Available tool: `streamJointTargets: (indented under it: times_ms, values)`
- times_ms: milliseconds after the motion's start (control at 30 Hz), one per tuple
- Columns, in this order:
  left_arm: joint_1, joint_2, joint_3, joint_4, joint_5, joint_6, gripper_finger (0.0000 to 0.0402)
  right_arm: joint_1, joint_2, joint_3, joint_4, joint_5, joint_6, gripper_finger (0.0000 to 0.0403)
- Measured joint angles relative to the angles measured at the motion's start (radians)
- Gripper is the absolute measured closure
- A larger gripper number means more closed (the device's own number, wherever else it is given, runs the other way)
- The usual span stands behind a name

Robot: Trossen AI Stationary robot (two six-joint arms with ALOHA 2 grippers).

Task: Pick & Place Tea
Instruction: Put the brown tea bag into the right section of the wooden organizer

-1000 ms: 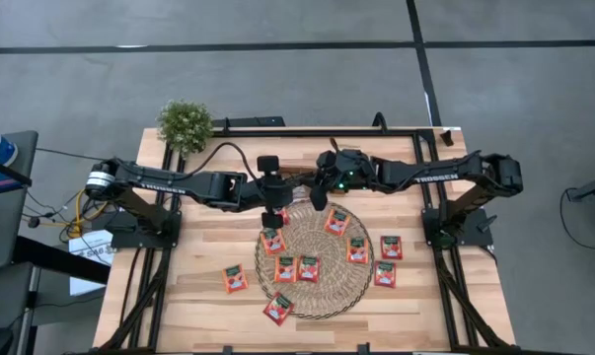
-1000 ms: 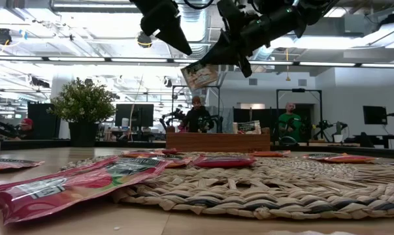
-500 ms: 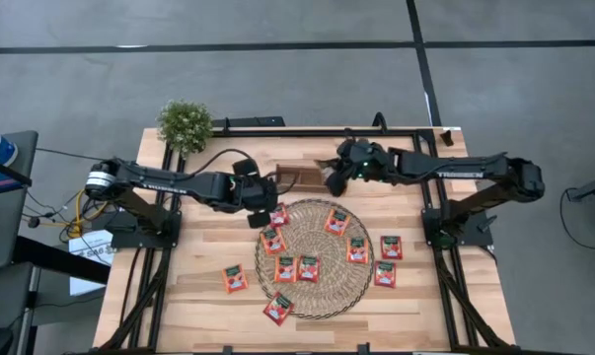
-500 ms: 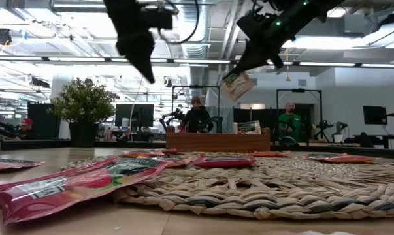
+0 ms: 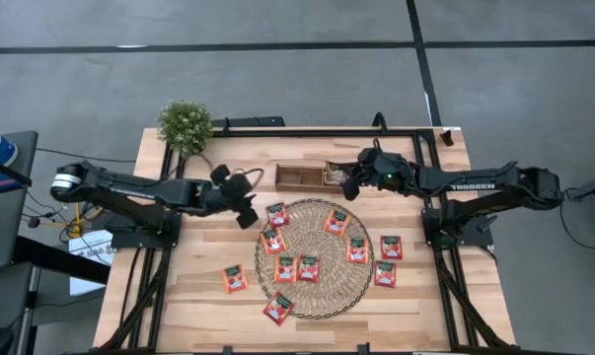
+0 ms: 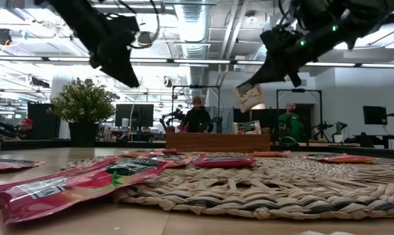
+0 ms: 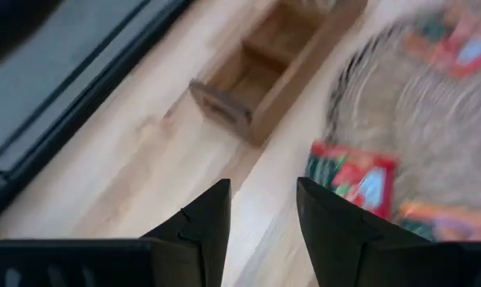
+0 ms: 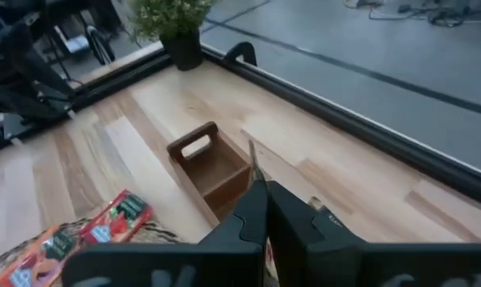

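Red-orange tea sachets (image 5: 308,268) lie mostly on the woven mat (image 5: 317,299), a few on the tabletop (image 5: 188,281). Right pincer (image 5: 348,179) is clenched on one sachet (image 6: 249,96) above the wooden tray (image 5: 299,177); left pincer (image 5: 248,209) hangs released and empty beside the mat.

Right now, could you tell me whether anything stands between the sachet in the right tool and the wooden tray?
Nothing visible does. The right tool, shut on a tea sachet, hangs over the right end of the wooden tray, with only open air beneath the sachet. The left tool stands open off to the side, above the table.
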Motion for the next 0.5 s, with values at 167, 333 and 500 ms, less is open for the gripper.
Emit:
streamJointTargets:
  times_ms: [167, 333, 500]
  values:
    - [0.000, -0.190, -0.130, 0.139, 0.010, -0.090, 0.0264, -0.019, 0.013, -0.112, 0.189, -0.008, 0.006, 0.0403]
    - [0.000, -0.337, -0.201, 0.184, 0.014, -0.143, 0.0264, -0.041, 0.035, -0.156, 0.297, -0.030, 0.002, 0.0403]
    - [0.000, -0.417, -0.224, 0.189, 0.015, -0.163, 0.0264, -0.058, 0.088, -0.170, 0.379, -0.051, -0.009, 0.0403]
